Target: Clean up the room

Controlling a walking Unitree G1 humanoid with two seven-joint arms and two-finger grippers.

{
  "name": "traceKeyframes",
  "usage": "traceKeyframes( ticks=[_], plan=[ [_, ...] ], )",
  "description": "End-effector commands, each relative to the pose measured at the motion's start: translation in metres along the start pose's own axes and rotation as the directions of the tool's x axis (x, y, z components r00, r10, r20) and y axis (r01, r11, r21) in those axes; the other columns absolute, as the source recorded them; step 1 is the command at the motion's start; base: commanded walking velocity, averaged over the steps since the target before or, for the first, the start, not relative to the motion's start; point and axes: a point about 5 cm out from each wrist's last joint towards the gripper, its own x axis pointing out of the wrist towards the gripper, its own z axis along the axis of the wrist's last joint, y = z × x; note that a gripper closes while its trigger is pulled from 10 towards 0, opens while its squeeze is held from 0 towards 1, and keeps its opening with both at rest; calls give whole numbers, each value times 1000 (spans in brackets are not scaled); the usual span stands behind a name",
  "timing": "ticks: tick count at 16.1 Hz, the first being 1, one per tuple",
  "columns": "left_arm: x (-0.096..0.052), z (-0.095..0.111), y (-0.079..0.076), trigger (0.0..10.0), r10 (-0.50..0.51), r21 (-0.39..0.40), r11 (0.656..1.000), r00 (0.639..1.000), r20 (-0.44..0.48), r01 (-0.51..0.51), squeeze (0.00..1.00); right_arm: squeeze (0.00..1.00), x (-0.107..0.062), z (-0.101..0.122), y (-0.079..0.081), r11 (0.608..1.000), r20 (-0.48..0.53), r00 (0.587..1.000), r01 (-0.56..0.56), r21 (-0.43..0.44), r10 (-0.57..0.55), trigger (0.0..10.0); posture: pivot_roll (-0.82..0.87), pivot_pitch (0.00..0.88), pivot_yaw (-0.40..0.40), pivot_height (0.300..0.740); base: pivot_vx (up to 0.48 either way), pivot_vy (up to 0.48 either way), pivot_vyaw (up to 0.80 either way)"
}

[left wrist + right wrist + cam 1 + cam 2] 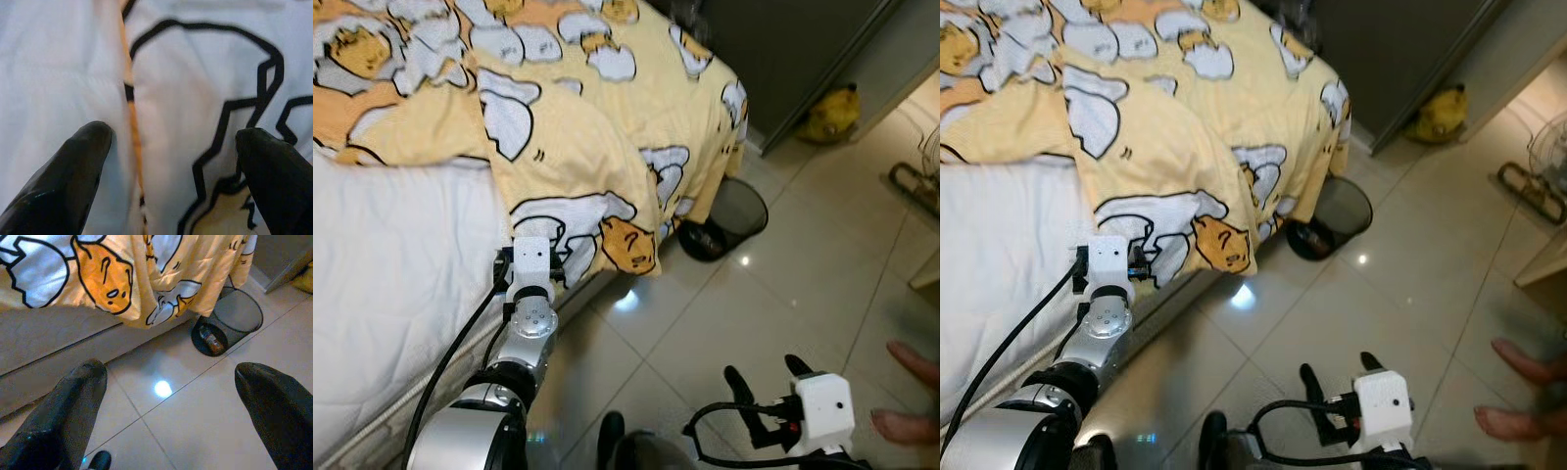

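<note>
L tool [171, 181] open at blanket [578, 137] edge

Head eyes look down: bed [401, 264], floor; share bin [1337, 211] with right wrist. Left wrist close on quilt [195, 88].

The robot has shiny silver arms [524, 343], white boxes [824, 411] at the wrists, black cables [450, 357] and black fingers [68, 416].
</note>
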Motion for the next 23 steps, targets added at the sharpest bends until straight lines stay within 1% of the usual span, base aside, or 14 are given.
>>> traceKeyframes(
  ticks=[1, 3, 4, 6, 7, 8, 9, 10, 12, 14, 19, 21, 22, 23],
  plan=[
    [-9, -15, -9, 10000, -36, -17, 999, 997, -72, 35, 0, 0, -8, -5, -3, 1000, -45, 999, 10, -11, -10, 10000, -216, 389, -237, 740, 0, 0, 0],
    [-11, -23, -10, 10000, -56, -70, 996, 990, -130, 48, 0, 0, -10, -6, -2, 1000, -59, 998, 12, -8, -12, 10000, -219, 394, -236, 740, 0, 0, 0],
    [-10, -21, -13, 10000, -84, -134, 989, 987, -135, 66, 0, 0, -10, -6, -2, 1000, -65, 998, 13, -8, -13, 10000, -221, 396, -237, 740, 0, 0, 0],
    [-10, -12, -26, 10000, -174, -163, 975, 977, -123, 153, 0, 0, -11, -7, -1, 1000, -77, 997, 11, -9, -12, 10000, -221, 402, -234, 740, 0, 0, 0],
    [-10, -12, -28, 9529, -188, -148, 975, 974, -129, 169, 0, 0, -11, -7, -1, 1000, -80, 997, 12, -9, -12, 10000, -222, 403, -234, 740, 0, 0, 0],
    [-10, -14, -28, 0, -199, -112, 977, 968, -150, 183, 0, 0, -11, -7, -1, 1000, -85, 996, 17, -9, -18, 10000, -228, 406, -233, 740, 0, 0, 0],
    [-9, -15, -28, 0, -202, -119, 976, 966, -161, 185, 0, 0, -10, -8, -1, 1000, -88, 996, 22, -8, -23, 10000, -230, 409, -232, 740, 0, 0, 0],
    [-8, -14, -26, 0, -199, -145, 974, 966, -167, 175, 0, 0, -9, -10, 0, 999, -95, 995, 33, -1, -33, 10000, -233, 405, -226, 740, 0, 0, 0],
    [-7, -11, -27, 0, -214, -148, 970, 964, -156, 191, 0, 0, -5, -9, 2, 999, -90, 995, 41, 9, -40, 10000, -228, 399, -221, 740, 0, 0, 0],
    [-9, -16, -29, 0, -238, -149, 966, 955, -179, 213, 0, 0, 0, -7, 4, 999, -81, 996, 36, 13, -35, 10000, -226, 388, -218, 740, 0, 0, 0],
    [-12, -20, -32, 0, -293, -137, 953, 937, -189, 271, 0, 0, 0, -4, -3, 999, -86, 996, 36, -5, -36, 10000, -253, 373, -246, 740, 0, 0, 0],
    [-13, -20, -33, 0, -342, -168, 934, 925, -163, 316, 0, 0, 1, -5, -3, 1000, -90, 995, 30, -9, -30, 10000, -235, 358, -238, 740, 0, 0, 0],
    [-15, -23, -33, 0, -368, -151, 926, 916, -163, 345, 0, 0, 6, -7, -2, 1000, -90, 996, 27, -6, -28, 10000, -229, 354, -232, 740, 0, 0, 0],
    [-17, -25, -34, 0, -375, -106, 926, 911, -172, 361, 0, 0, 9, -5, -2, 999, -80, 996, 32, 0, -32, 10000, -215, 345, -221, 740, 0, 0, 0]
  ],
)
